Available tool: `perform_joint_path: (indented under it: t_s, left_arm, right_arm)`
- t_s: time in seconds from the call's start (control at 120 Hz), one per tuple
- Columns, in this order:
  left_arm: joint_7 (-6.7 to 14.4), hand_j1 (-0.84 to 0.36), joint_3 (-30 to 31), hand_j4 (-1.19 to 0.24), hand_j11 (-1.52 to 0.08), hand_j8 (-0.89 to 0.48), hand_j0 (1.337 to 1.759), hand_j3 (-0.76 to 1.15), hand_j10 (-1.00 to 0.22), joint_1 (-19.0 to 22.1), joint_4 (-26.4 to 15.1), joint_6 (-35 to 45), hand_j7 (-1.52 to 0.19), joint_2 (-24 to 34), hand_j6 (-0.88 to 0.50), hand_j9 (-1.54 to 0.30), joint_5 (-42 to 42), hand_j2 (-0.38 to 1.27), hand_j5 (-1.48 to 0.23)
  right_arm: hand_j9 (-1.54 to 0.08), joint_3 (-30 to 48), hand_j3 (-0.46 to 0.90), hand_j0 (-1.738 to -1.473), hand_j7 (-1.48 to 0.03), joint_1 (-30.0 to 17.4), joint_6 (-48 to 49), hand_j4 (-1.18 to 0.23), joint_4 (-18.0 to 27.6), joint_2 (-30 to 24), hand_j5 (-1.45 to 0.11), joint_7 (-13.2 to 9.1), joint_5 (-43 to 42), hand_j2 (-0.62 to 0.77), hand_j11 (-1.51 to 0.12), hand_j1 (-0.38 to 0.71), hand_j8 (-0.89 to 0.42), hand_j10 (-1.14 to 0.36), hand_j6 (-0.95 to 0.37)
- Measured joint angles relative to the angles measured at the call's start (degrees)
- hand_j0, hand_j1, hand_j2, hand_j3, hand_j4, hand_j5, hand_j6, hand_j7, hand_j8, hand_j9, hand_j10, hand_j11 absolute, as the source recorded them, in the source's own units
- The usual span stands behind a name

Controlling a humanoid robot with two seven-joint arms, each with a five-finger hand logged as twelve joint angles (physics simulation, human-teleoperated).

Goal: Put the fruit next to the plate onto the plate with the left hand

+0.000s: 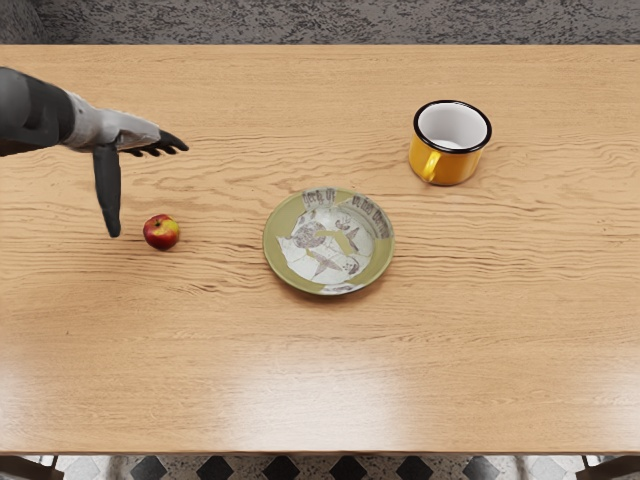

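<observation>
Apple (161, 232): on the bare table, left of the plate (372, 268), not touching it.
Apple's axis: round, so none matters.
Apple from fingers (107, 195): just right of the down-pointing tip, apart.
Left hand (125, 134): far-left of the apple, fingers released, holding nothing.
Nearer hand: left, as I judge it.
</observation>
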Motion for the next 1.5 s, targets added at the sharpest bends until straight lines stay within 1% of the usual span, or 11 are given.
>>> perform_joint_path:
  t_s: [0.058,0.175,0.267,0.375,0.417,0.458,0.567,0.817,0.925,1.133,1.5]
  left_arm:
    - [0.3,0.32,0.2,-0.03,-0.03,-0.03,1.658,0.00,-0.02,2.7,-1.5,3.0,-0.03,-2.4,-0.03,-0.03,5.7,0.00,-0.03]
    - [0.6,0.32,0.4,-0.03,-0.03,-0.03,1.658,0.00,-0.03,7.2,-2.9,11.4,-0.03,-4.0,-0.03,-0.03,14.8,0.01,-0.03]
    - [0.7,0.31,0.5,-0.04,-0.05,-0.04,1.658,0.00,-0.04,10.0,-3.3,15.6,-0.05,-5.1,-0.04,-0.05,18.7,0.01,-0.05]
    - [0.8,0.28,1.7,-0.06,-0.08,-0.06,1.658,0.00,-0.06,11.3,-3.9,18.9,-0.08,-6.7,-0.06,-0.08,22.4,0.01,-0.08]
    - [0.8,0.27,2.2,-0.07,-0.09,-0.07,1.658,0.00,-0.07,12.7,-4.1,20.5,-0.09,-7.0,-0.07,-0.09,23.9,0.01,-0.09]
    - [0.8,0.26,3.1,-0.08,-0.10,-0.08,1.658,0.00,-0.08,12.8,-4.2,22.2,-0.10,-7.2,-0.08,-0.10,25.0,0.02,-0.10]
    - [0.8,0.18,5.4,-0.15,-0.19,-0.15,1.658,0.00,-0.15,13.0,-4.3,25.4,-0.19,-7.6,-0.15,-0.19,26.7,0.03,-0.19]
    - [0.8,0.03,8.8,-0.27,-0.35,-0.27,1.658,0.00,-0.27,13.3,-4.4,27.2,-0.35,-7.6,-0.28,-0.35,27.6,0.06,-0.35]
    - [0.8,-0.02,10.9,-0.31,-0.40,-0.31,1.658,0.00,-0.31,13.2,-4.4,30.2,-0.40,-7.5,-0.31,-0.40,27.9,0.06,-0.40]
    - [0.8,-0.06,12.4,-0.35,-0.45,-0.35,1.658,0.00,-0.35,13.6,-4.4,32.3,-0.45,-7.6,-0.35,-0.45,28.5,0.07,-0.45]
    - [0.8,-0.08,12.7,-0.36,-0.47,-0.36,1.658,0.00,-0.36,15.3,-4.4,33.9,-0.47,-7.6,-0.36,-0.47,30.0,0.08,-0.47]
  right_arm:
    - [0.00,0.0,0.00,-1.658,0.00,0.0,0.0,0.00,0.0,0.0,0.00,0.0,0.0,0.00,0.00,-0.35,0.00,0.00,0.00]
    - [0.00,0.0,0.00,-1.658,0.00,0.0,-0.1,0.00,0.0,0.0,0.00,0.0,-0.1,0.00,0.00,-0.35,0.00,0.00,0.00]
    - [0.00,0.0,0.00,-1.658,0.00,0.0,-0.1,0.00,0.0,0.0,0.00,0.0,-0.1,0.00,0.00,-0.35,0.00,0.00,0.00]
    - [0.00,0.0,0.00,-1.658,0.00,0.0,-0.1,0.00,0.0,0.0,0.00,0.0,-0.1,0.00,0.00,-0.35,0.00,0.00,0.00]
    - [0.00,0.0,0.00,-1.658,0.00,0.0,-0.1,0.00,0.0,0.0,0.00,0.0,-0.2,0.00,0.00,-0.35,0.00,0.00,0.00]
    - [0.00,0.0,0.00,-1.658,0.00,0.0,-0.1,0.00,0.0,0.0,0.00,0.0,-0.2,0.00,0.00,-0.35,0.00,0.00,0.00]
    - [0.00,0.0,0.00,-1.658,0.00,0.0,-0.1,0.00,0.0,0.0,0.00,0.0,-0.2,0.00,0.00,-0.35,0.00,0.00,0.00]
    - [0.00,0.0,0.00,-1.658,0.00,0.0,-0.1,0.00,-0.1,0.0,0.00,0.0,-0.2,0.00,0.00,-0.35,0.00,0.00,0.00]
    - [0.00,0.0,0.00,-1.658,0.00,-0.1,-0.1,0.00,-0.1,0.0,0.00,0.0,-0.2,0.00,0.00,-0.35,0.00,0.00,0.00]
    - [0.00,0.0,0.00,-1.658,0.00,-0.2,-0.1,0.00,-0.1,0.0,0.00,0.0,-0.2,0.00,0.00,-0.35,0.00,0.00,0.00]
    - [0.00,-0.1,0.00,-1.658,0.00,-0.2,-0.1,0.00,-0.1,0.0,0.00,0.0,-0.2,0.00,0.00,-0.35,0.00,0.00,0.00]
